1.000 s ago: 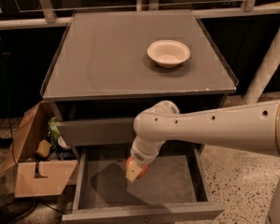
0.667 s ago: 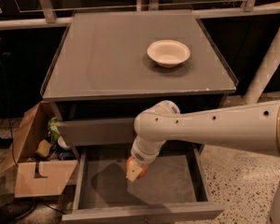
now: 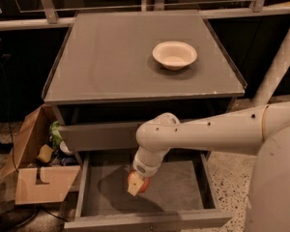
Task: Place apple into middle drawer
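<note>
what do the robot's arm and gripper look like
The arm is a thick, smooth cream-white tube with small dark holes along it, a thin yellowish ring near the body and a bulbous rounded elbow. A grey oval patch marks the wrist. The gripper, over the middle drawer, is small and pale tan. No cables show.

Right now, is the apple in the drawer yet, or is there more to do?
Nearly there. Done: the middle drawer is pulled open, and the apple is off the table and picked up. In hand: the tool grips the apple inside the open drawer, just above its grey floor. Left: let go so the apple rests on that floor.
</note>
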### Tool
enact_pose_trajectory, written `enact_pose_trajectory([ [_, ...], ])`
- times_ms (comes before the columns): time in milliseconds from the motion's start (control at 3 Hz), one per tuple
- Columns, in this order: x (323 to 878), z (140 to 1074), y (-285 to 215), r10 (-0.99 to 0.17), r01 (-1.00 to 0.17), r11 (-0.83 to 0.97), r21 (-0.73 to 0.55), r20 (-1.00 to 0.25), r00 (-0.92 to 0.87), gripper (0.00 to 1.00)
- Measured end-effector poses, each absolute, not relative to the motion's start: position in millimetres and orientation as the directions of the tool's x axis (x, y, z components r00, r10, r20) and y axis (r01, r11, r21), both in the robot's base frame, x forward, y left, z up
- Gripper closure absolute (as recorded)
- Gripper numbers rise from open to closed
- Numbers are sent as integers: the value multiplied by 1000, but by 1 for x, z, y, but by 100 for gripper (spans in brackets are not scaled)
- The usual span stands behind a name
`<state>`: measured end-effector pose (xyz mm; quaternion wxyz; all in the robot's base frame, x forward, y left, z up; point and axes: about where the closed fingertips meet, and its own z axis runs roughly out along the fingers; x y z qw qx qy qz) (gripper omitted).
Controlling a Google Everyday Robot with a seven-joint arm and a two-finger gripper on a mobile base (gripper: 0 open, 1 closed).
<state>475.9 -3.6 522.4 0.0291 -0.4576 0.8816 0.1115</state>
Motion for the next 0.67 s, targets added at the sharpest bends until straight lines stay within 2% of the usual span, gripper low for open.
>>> enact_pose_trajectory([
  [667,470,488,-3,-782,-784,581,220,-114,-612,100],
])
